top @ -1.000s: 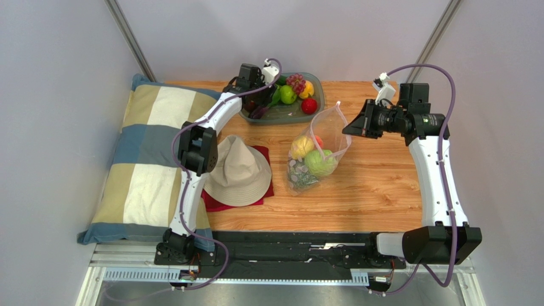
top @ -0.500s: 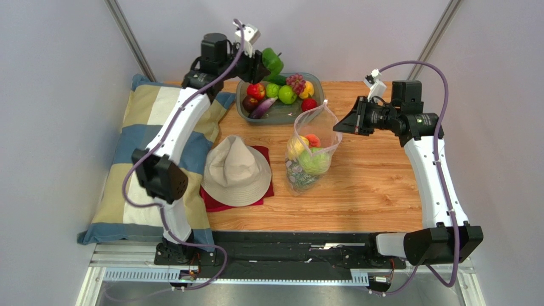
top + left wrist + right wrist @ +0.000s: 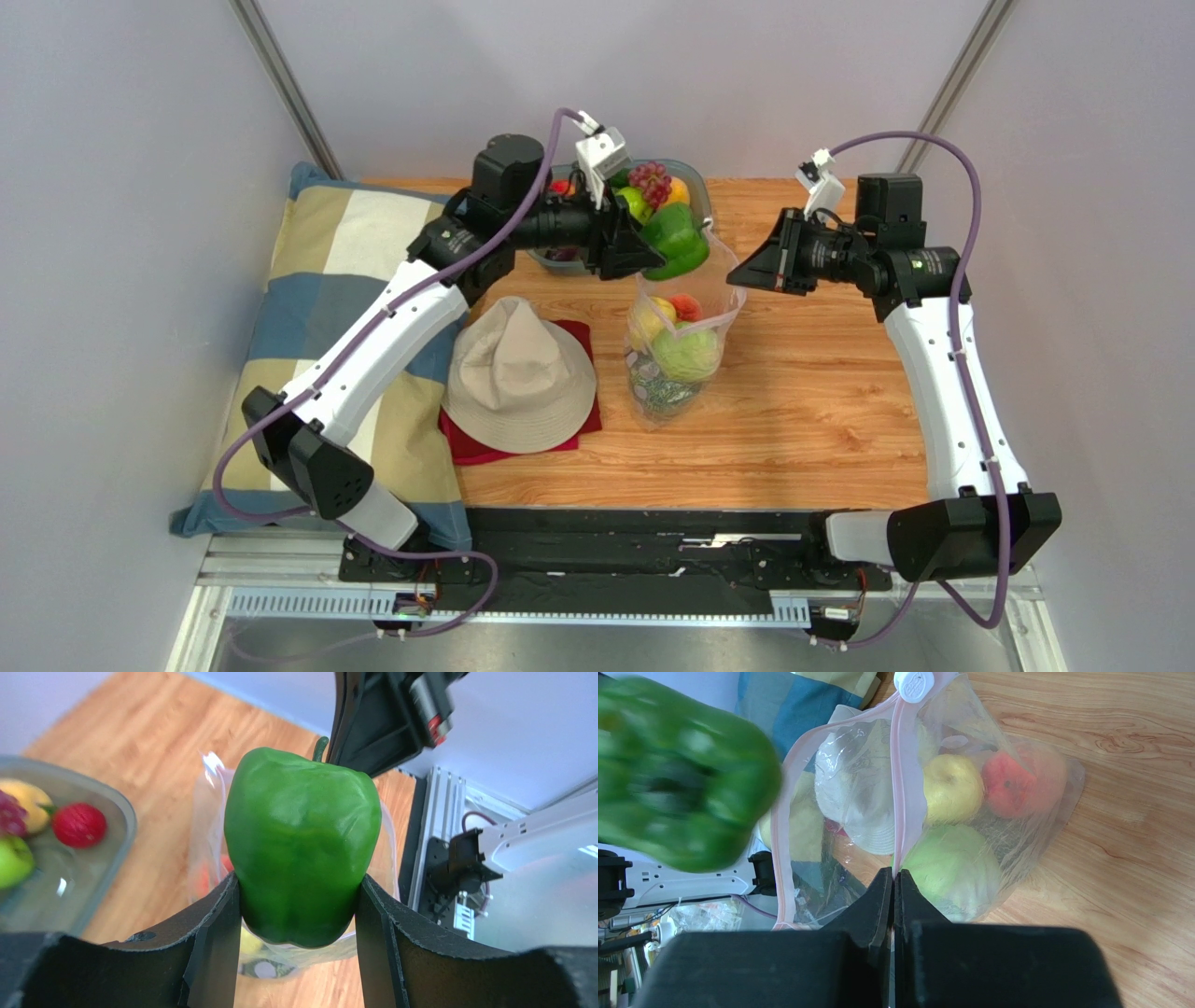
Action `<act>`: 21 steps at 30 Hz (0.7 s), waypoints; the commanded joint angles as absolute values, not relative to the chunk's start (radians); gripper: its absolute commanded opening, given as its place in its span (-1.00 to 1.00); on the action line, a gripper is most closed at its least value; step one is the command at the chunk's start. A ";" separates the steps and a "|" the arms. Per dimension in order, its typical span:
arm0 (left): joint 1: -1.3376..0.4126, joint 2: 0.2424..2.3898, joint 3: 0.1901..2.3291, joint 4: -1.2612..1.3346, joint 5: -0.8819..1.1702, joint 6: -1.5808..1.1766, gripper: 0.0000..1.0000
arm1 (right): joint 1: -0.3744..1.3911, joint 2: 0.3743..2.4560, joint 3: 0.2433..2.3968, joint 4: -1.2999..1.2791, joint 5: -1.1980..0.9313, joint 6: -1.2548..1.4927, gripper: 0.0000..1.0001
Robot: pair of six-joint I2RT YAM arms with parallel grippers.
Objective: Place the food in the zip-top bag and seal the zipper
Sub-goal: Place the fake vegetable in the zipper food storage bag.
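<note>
My left gripper [image 3: 648, 249] is shut on a green pepper [image 3: 675, 238] and holds it in the air just above the open mouth of the clear zip-top bag [image 3: 679, 343]; in the left wrist view the green pepper [image 3: 302, 843] sits between both fingers. My right gripper [image 3: 735, 272] is shut on the bag's pink zipper strip [image 3: 901, 777] and holds the mouth up and open. In the zip-top bag [image 3: 1025, 812] lie a yellow fruit [image 3: 952, 787], a peach [image 3: 1011, 780] and a green cabbage [image 3: 952, 868]. More food sits in the grey bowl [image 3: 697, 196].
A beige hat [image 3: 522, 375] lies on a red cloth [image 3: 474, 445] left of the bag. A checked pillow [image 3: 316, 364] fills the table's left side. The grey bowl [image 3: 116, 822] holds a red fruit [image 3: 78, 824], grapes and a green apple. Bare wood lies right of the bag.
My left arm lifted the green pepper out of the bowl, swung it up and then right to above the bag's mouth. My right gripper kept holding the zipper edge.
</note>
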State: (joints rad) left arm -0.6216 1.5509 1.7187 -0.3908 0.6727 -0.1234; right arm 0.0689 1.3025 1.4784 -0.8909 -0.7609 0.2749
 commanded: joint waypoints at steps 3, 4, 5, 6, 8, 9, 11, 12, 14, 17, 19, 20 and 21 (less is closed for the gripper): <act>-0.655 1.574 1.716 -0.439 0.666 -0.124 -0.39 | 0.072 1.272 1.499 -0.824 -0.772 0.295 -1.00; -0.660 1.583 1.723 -0.448 0.658 -0.123 -0.38 | 0.074 1.270 1.493 -0.819 -0.775 0.299 -1.00; -0.663 1.595 1.738 -0.457 0.647 -0.112 -0.38 | 0.074 1.269 1.493 -0.818 -0.775 0.305 -1.00; -0.663 1.617 1.749 -0.465 0.638 -0.106 -0.35 | 0.075 1.269 1.493 -0.813 -0.775 0.307 -1.00; -0.664 1.640 1.788 -0.494 0.618 -0.089 -0.25 | 0.075 1.269 1.494 -0.808 -0.770 0.307 -1.00; -0.664 1.661 1.804 -0.506 0.611 -0.083 -0.02 | 0.075 1.272 1.496 -0.811 -0.772 0.308 -1.00; -0.663 1.677 1.850 -0.546 0.589 -0.071 0.25 | 0.074 1.272 1.502 -0.811 -0.767 0.310 -1.00; -0.663 1.684 1.864 -0.561 0.574 -0.071 0.48 | 0.075 1.273 1.505 -0.815 -0.765 0.308 -1.00; -0.655 1.681 1.885 -0.561 0.545 -0.078 0.65 | 0.075 1.275 1.505 -0.818 -0.759 0.307 -1.00; -0.609 1.646 1.849 -0.482 0.554 -0.139 0.98 | 0.074 1.276 1.503 -0.819 -0.758 0.307 -1.00; -0.578 1.631 1.836 -0.431 0.560 -0.162 0.98 | 0.074 1.282 1.505 -0.822 -0.755 0.302 -1.00; -0.542 1.629 1.836 -0.425 0.546 -0.167 0.98 | 0.075 1.284 1.506 -0.822 -0.755 0.302 -1.00; -0.522 1.638 1.836 -0.411 0.531 -0.176 0.98 | 0.075 1.287 1.508 -0.824 -0.753 0.301 -1.00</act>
